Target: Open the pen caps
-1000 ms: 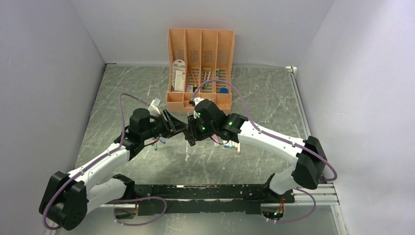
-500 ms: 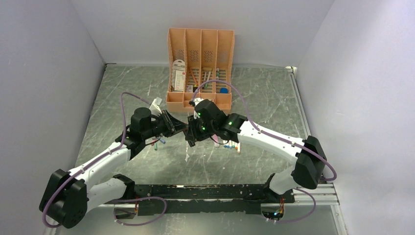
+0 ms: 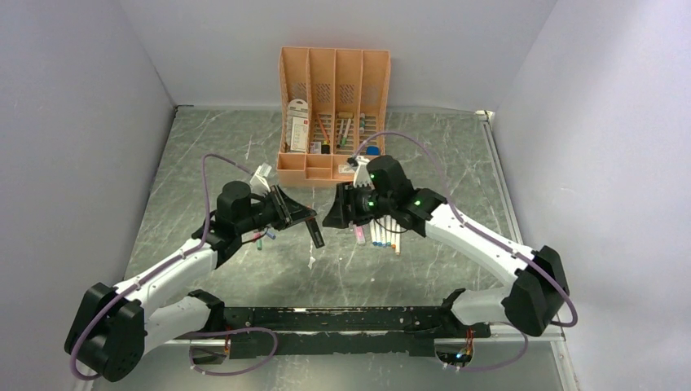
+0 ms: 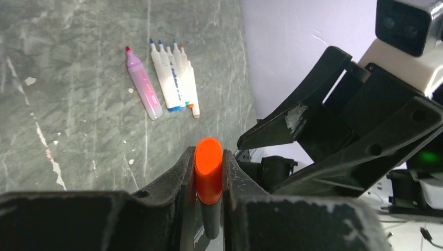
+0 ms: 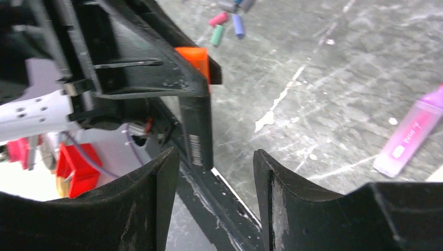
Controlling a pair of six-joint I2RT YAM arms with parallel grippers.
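The left claw (image 4: 208, 156) squeezes the orange cap (image 4: 208, 175) of a dark pen (image 5: 201, 125). The right claw (image 5: 213, 162) is about half open, just beside it.

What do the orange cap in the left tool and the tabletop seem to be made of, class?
The orange cap looks like plastic: smooth, evenly coloured, with a soft sheen. The tabletop is grey with pale veins like marble, but it may be printed laminate; the pictures leave that open.
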